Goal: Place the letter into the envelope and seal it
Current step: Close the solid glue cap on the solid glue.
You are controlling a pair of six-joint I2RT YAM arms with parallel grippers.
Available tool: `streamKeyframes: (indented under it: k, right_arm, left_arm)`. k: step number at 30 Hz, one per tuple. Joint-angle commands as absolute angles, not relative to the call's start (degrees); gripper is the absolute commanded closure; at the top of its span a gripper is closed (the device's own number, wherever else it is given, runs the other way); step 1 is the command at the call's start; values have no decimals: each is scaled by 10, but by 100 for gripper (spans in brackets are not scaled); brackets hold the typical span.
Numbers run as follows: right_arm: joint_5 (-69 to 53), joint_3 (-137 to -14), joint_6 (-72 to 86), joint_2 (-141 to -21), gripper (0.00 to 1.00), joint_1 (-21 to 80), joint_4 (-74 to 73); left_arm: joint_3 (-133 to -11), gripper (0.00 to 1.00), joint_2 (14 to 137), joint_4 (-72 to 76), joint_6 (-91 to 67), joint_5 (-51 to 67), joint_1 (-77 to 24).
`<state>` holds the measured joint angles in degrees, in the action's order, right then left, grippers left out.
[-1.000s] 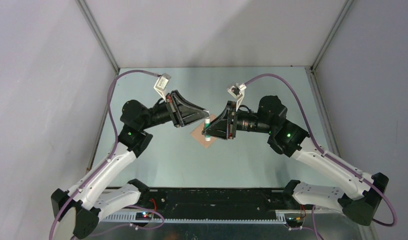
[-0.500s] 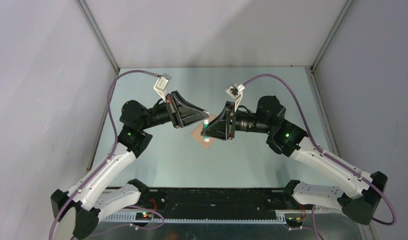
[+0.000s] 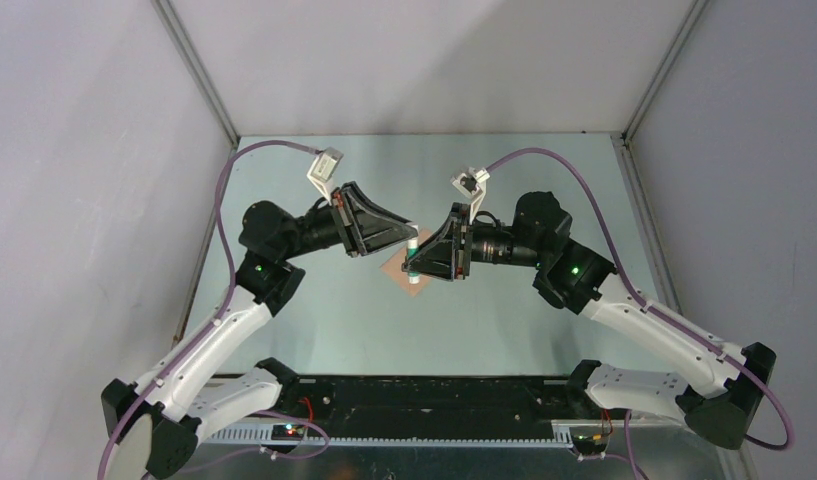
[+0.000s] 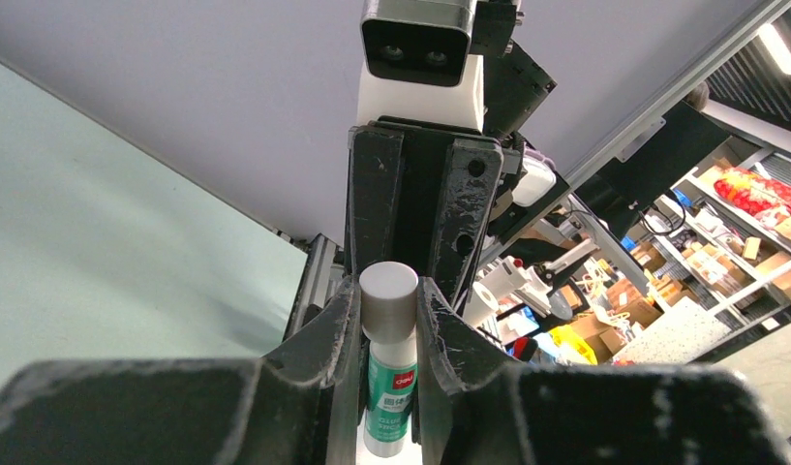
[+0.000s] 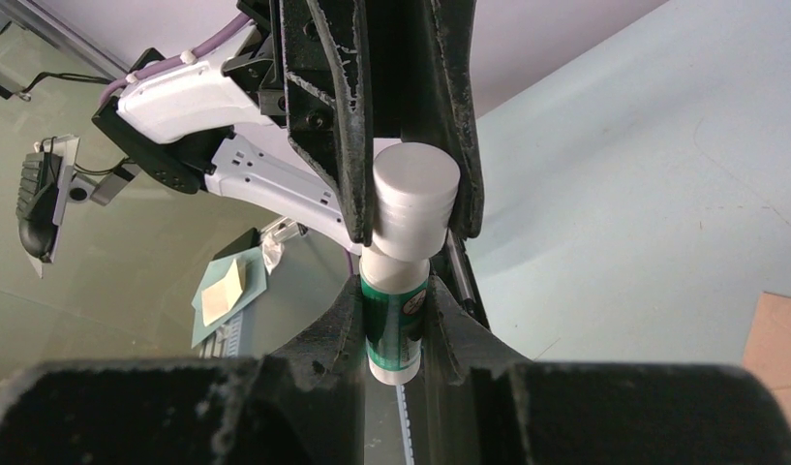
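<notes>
A glue stick (image 3: 414, 258) with a white cap (image 4: 388, 295) and a green body (image 5: 395, 325) hangs at a slant above the table's middle, held between both arms. My left gripper (image 3: 415, 229) (image 4: 388, 291) is shut on the cap from the left. My right gripper (image 3: 412, 268) (image 5: 396, 312) is shut on the green body from the right. A tan paper (image 3: 393, 268) (image 5: 784, 339) lies flat on the table under the grippers, mostly hidden. I cannot tell whether it is the envelope or the letter.
Grey walls close in the table (image 3: 314, 320) at the left, back and right. A black rail (image 3: 414, 395) runs along the near edge between the arm bases. Shelves and clutter (image 4: 730, 223) show outside the cell.
The right arm has edged slightly to the left. Both grips on the glue stick are unchanged.
</notes>
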<state>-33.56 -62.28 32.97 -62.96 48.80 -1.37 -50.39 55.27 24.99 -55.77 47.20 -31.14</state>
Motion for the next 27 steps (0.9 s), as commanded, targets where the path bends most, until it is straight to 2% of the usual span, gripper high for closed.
streamKeyframes:
  k: [1,15,27]
  right_arm:
    - [-303,-636,320,-623,100,482,34]
    - [-295,-636,319,-621,100,480,38]
    - [-284,-637,328,-564,100,445,43]
  left_arm:
    - [-527,100,537,260,-572,525,-320]
    - [-523,100,525,253,-565,538,-322]
    - [-520,100,522,160,-501,531,-331]
